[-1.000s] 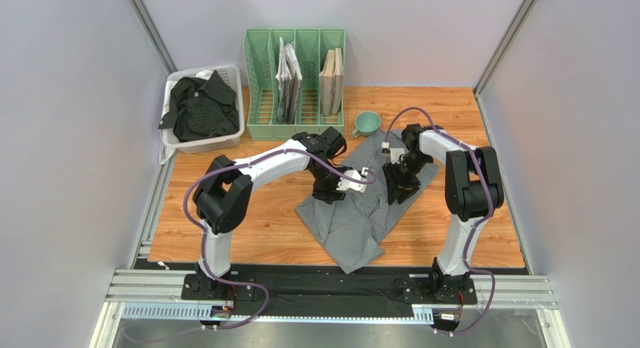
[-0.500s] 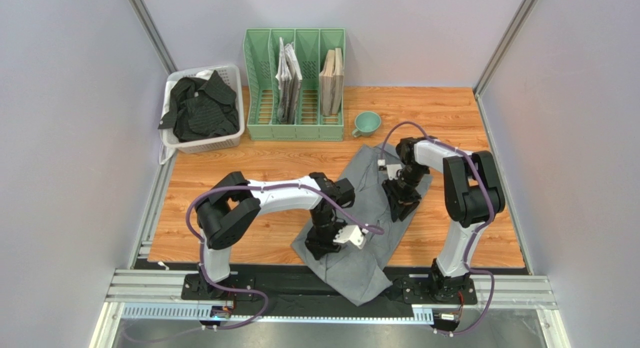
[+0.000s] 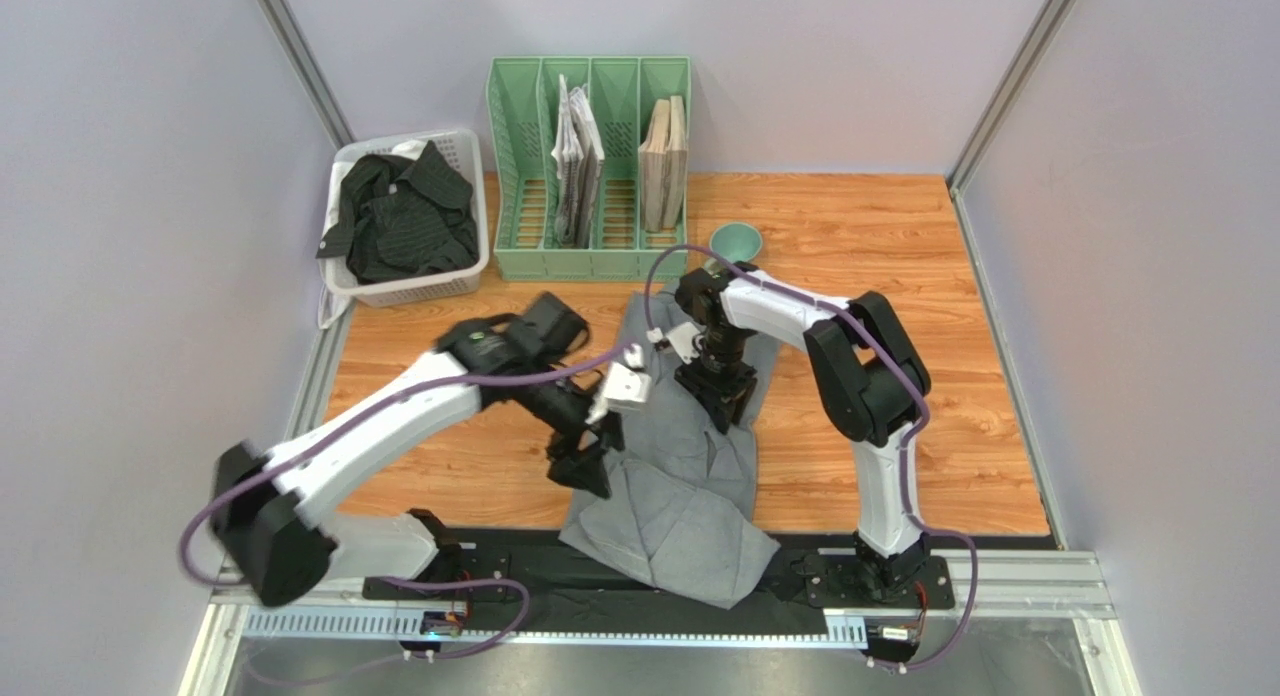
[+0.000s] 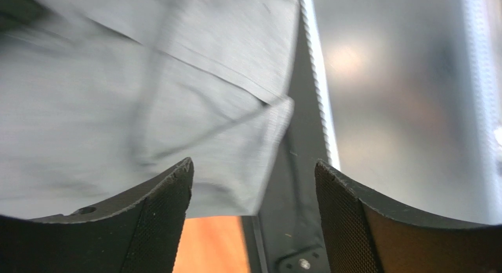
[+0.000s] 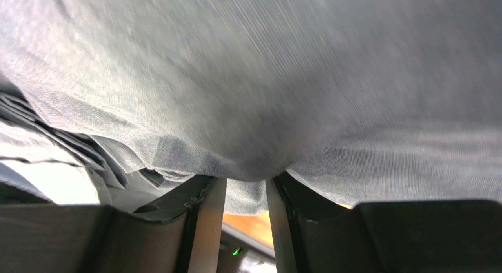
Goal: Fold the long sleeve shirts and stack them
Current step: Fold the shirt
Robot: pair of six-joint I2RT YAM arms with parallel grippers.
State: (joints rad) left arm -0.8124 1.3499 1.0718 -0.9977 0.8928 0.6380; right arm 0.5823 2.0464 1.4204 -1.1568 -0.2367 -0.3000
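Shirt (image 3: 676, 494), mid-grey, rumpled, diagonal creases

Seen from the aluminium rail (image 3: 301, 573), each arm stands on a black base plate (image 3: 887, 581) bolted to it. The left arm (image 3: 376, 426) and right arm (image 3: 890, 479) share one build: white tubular links joined by rounded black joint housings. A purple cable (image 3: 971, 584) runs in loose loops from the rail along each arm. A small white block (image 3: 628, 384) sits by the wrist, far from the rail. The left gripper (image 4: 253, 167) has black curved fingers (image 4: 162, 220) with fine mesh-textured inner pads. The right gripper (image 5: 246, 182) has black, straight-edged fingers (image 5: 206, 226).
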